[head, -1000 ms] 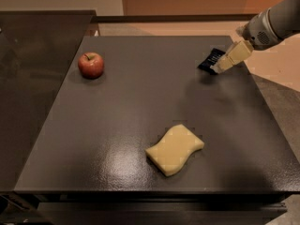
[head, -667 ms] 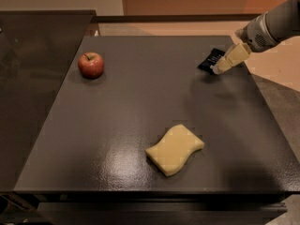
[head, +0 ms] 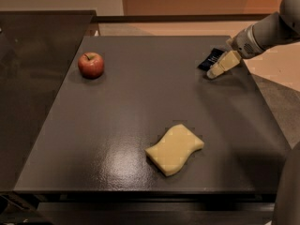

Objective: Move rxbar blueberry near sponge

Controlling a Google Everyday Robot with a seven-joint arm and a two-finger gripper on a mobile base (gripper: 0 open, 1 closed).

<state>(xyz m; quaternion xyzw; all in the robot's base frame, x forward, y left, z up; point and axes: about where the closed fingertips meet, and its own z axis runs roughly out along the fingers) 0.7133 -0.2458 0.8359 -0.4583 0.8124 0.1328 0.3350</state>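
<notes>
The rxbar blueberry (head: 210, 58), a small dark bar with a white label, is at the far right of the dark table (head: 140, 102). My gripper (head: 219, 67) reaches in from the right and is right against the bar's right edge, low over the table. The sponge (head: 174, 149), pale yellow with wavy sides, lies near the front edge, well apart from the bar and gripper.
A red apple (head: 91, 64) stands at the far left of the table. A second dark surface (head: 33, 78) adjoins on the left. The table's right edge runs just beyond the gripper. Part of the robot's body (head: 288, 191) shows at the bottom right.
The gripper has stayed at the bar with only a slight shift. The bar, sponge and apple have not moved.
</notes>
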